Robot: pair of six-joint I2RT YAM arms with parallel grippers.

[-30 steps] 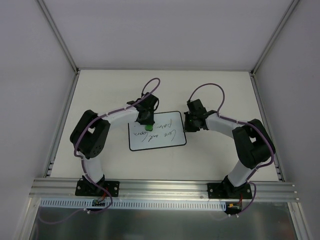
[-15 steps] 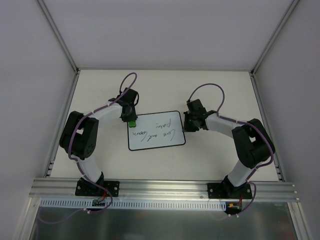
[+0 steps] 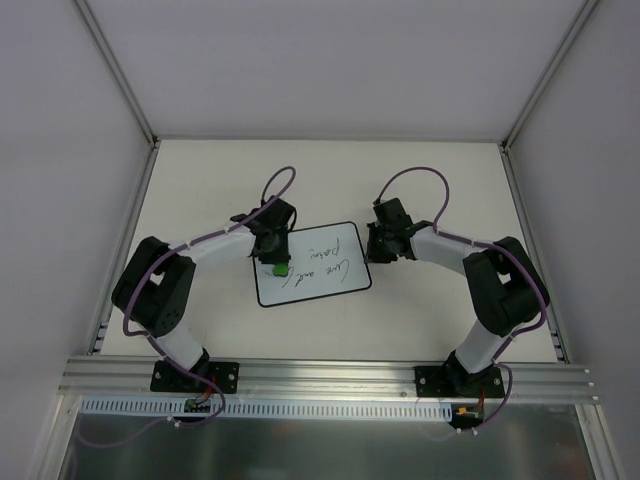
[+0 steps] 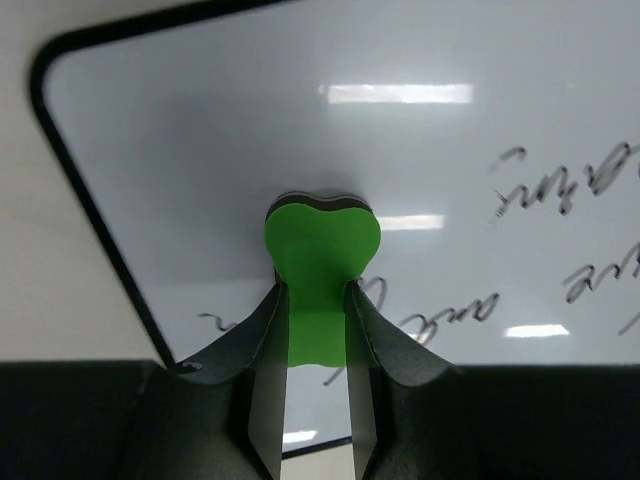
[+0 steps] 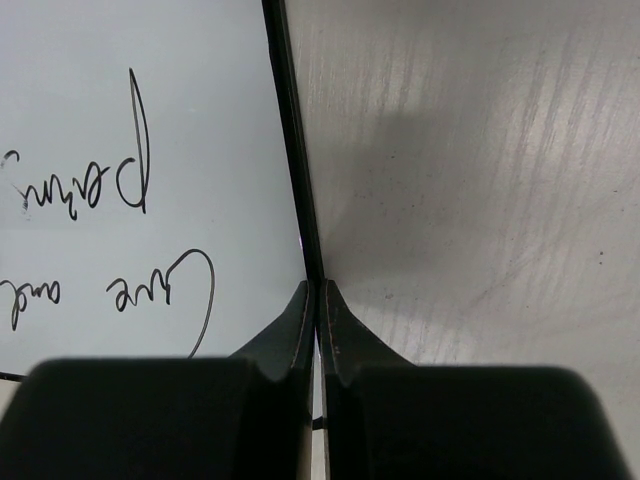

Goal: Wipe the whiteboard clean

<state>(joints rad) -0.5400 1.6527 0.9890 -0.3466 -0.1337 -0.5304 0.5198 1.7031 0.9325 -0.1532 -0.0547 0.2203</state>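
The whiteboard (image 3: pixel 318 262) is lying flat in the middle of the table (image 3: pixel 200 180). Dark writing (image 3: pixel 335 262) is showing on its 3 o'clock half. I am watching the left gripper (image 3: pixel 279 262) pinching a green eraser (image 3: pixel 281 269) and resting it on the board's 8 o'clock part. The left arm (image 3: pixel 160 285) is bending its elbow out to 9 o'clock and reaching in. The right gripper (image 3: pixel 372 248), fingers pressed together, is sitting at the board's 3 o'clock rim, with its elbow sticking out to 3 o'clock.

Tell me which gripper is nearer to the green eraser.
Left. The left gripper is shut on the green eraser over the left part of the whiteboard; the right gripper sits shut at its right edge, away from the eraser.
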